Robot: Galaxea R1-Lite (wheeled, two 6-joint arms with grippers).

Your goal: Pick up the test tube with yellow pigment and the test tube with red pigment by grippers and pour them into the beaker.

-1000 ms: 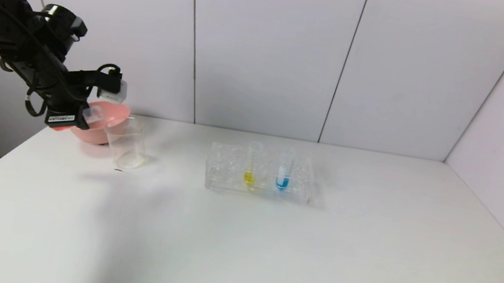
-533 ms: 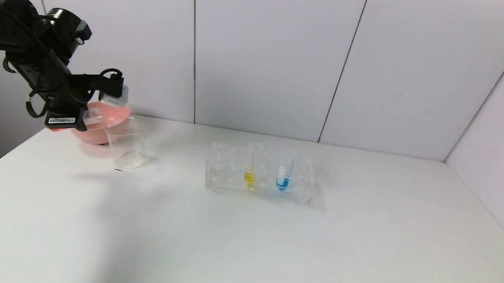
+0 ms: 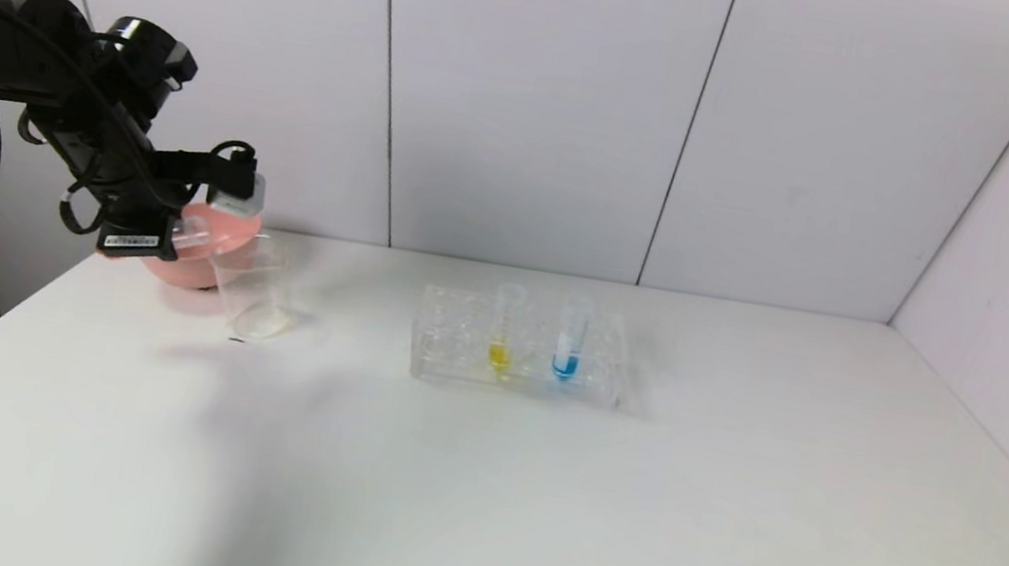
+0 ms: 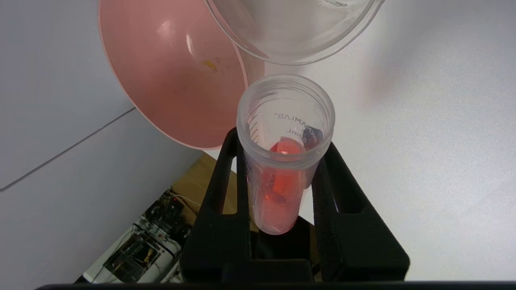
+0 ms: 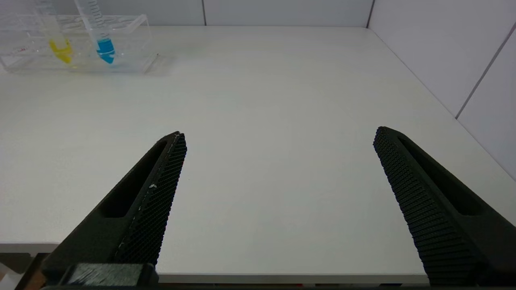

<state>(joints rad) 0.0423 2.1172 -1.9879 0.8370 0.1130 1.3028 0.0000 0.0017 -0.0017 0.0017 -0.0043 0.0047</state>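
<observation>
Here, left hand (image 4: 282, 161) gripping red tube (image 4: 282, 161) near beaker (image 3: 253, 284) rim, right hand (image 5: 278, 169) open.

Open tabletop (image 3: 529, 510) in front; tube rack (image 3: 517, 366) mid-table, pink bowl (image 3: 209, 262) and beaker (image 3: 255, 294) crowding far left.

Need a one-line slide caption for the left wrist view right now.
Left gripper clamps the red-pigment tube, its mouth near the beaker.
</observation>
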